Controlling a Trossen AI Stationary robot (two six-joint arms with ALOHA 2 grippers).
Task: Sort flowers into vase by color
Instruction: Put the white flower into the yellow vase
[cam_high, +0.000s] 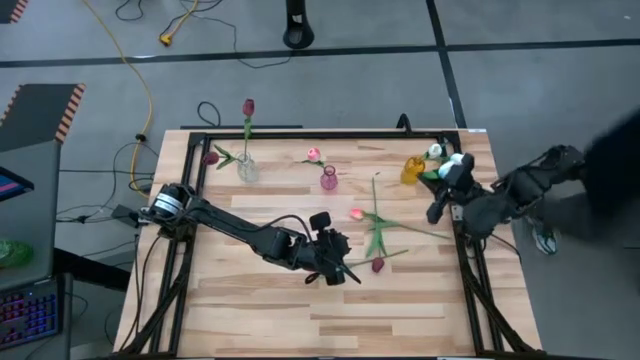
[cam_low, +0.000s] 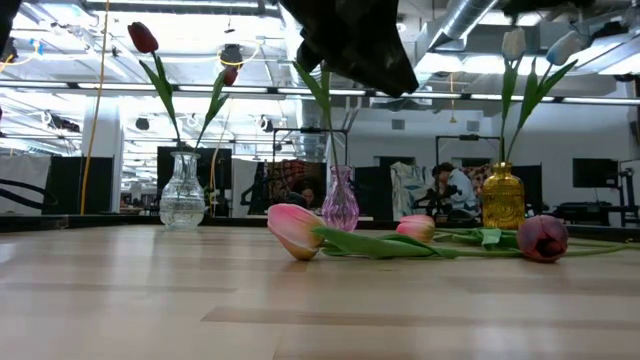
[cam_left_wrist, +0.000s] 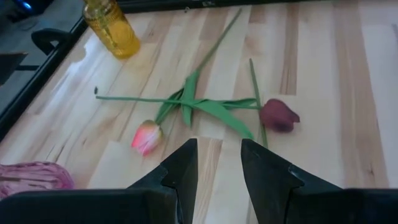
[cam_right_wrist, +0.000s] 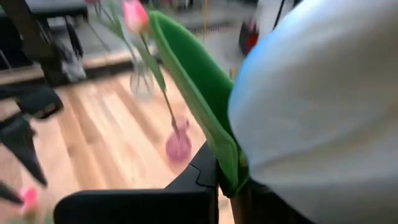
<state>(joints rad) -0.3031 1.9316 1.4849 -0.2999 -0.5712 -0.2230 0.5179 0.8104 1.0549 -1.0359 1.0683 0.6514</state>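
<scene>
1. Left gripper (cam_left_wrist: 217, 171) part open, holding nothing, low over the table (cam_high: 250, 310), just short of the flowers.
2. Dark red tulip (cam_left_wrist: 279, 115) and pink tulip (cam_left_wrist: 147, 136) lie at its 12 o'clock.
3. Right gripper (cam_high: 447, 178) clamps a white tulip (cam_right_wrist: 323, 106) beside the yellow vase (cam_high: 413, 169).

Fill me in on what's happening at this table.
Two robot arms are sorting tulips into three vases by color. The right gripper is shut on a white tulip beside the yellow vase, which already holds white ones. The left gripper, fingers apart, hangs over the loose pink tulip and dark red tulip lying mid-table. The clear vase holds two dark red tulips; the pink vase holds a pink one.
</scene>
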